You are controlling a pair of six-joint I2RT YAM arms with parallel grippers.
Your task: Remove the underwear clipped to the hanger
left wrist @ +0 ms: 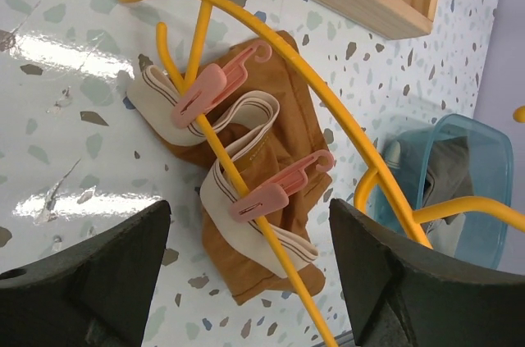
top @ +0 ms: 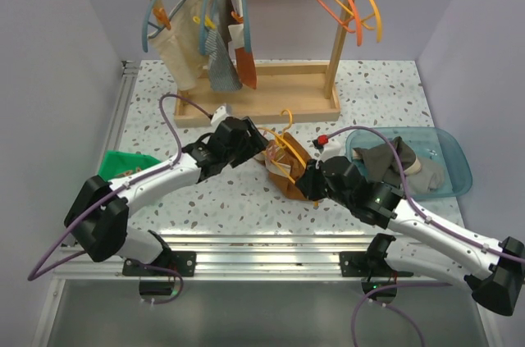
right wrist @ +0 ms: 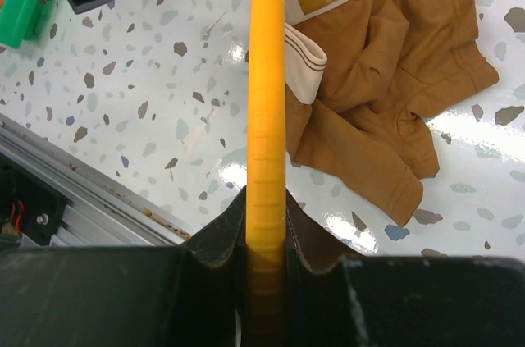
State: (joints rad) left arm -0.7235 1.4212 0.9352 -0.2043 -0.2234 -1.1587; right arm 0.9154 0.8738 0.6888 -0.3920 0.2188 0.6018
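On the speckled surface (top: 369,84), both pink clips (left wrist: 209,93) pin the underwear (left wrist: 238,269) to the hanger (right wrist: 267,76): nothing freed yet. My right pincer (right wrist: 266,236) clamps the hanger; my left pincer (top: 254,146) gapes, empty.

The underwear (right wrist: 385,76) lay on the middle of the table (top: 369,93), with the hanger (right wrist: 267,117) across it. The left gripper (top: 259,145) was just left of them and the right gripper (top: 303,180) just right. The rack (top: 271,111) stood behind, and the tub (top: 459,158) lay to the right.
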